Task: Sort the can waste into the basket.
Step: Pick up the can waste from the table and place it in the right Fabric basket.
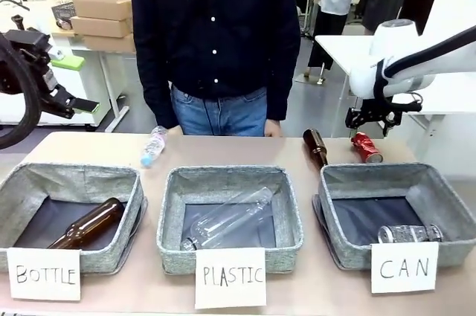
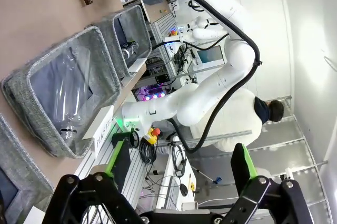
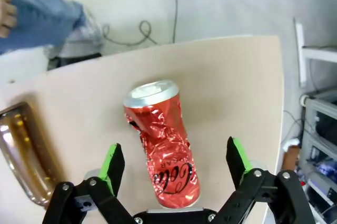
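Dented red metal can [image 3: 160, 150] lain on side, lower centre of frame, between spread fingers of right gripper [image 3: 174, 155]. Judged light, thin-walled, crushable: to be pinched mid-body, gently. Left gripper [image 2: 178, 155] spread, empty

A robotics lab: white robot arm [image 2: 210, 92], lit monitor [image 2: 210, 55], loose cables [image 2: 180, 156], stacked cardboard boxes [image 1: 100, 7].

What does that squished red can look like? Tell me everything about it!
The dented red metal drink can is crumpled along its shiny side, with black lettering and a silver end. It lies on its side on the beige tabletop, beyond the grey woven-fabric basket marked CAN. A brown glass bottle lies beside it, a little apart. The right gripper hovers above it, with its green-padded fingers open on either side and not touching it.
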Tool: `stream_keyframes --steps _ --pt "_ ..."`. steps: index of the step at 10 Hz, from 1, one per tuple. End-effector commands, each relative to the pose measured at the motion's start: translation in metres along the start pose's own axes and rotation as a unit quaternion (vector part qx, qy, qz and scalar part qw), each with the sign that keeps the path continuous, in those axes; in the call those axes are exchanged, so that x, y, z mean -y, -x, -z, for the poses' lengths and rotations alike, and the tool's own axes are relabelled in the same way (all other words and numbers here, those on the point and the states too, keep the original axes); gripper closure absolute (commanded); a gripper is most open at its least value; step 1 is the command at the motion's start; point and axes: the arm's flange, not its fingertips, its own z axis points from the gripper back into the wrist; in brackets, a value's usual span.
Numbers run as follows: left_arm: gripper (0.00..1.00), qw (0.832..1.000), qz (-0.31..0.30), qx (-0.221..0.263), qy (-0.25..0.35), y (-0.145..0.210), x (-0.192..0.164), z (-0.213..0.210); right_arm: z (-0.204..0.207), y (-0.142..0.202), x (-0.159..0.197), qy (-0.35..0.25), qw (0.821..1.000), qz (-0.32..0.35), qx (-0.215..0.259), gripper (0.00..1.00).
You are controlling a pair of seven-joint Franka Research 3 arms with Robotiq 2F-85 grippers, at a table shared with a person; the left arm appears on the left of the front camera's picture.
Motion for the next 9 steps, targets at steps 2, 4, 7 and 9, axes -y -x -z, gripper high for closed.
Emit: stream_keyframes --steps 2,4,7,9 --pt "0.0 1.0 0.001 0.006 0.003 -0.001 0.002 0.0 0.021 -0.005 0.001 0.002 0.998 -0.063 -0.018 0.0" --pt "0.0 1.0 0.001 0.006 0.003 -0.001 0.002 0.0 0.027 -0.002 0.0 -0.004 0.994 -0.101 -0.027 0.0" --pt "0.0 1.0 0.001 0.006 0.003 -0.001 0.002 0.0 0.034 -0.005 -0.001 -0.027 0.993 -0.112 -0.034 0.0" --pt "0.0 1.0 0.001 0.006 0.003 -0.001 0.002 0.0 0.031 -0.004 -0.005 -0.027 0.992 -0.118 -0.023 0.6"
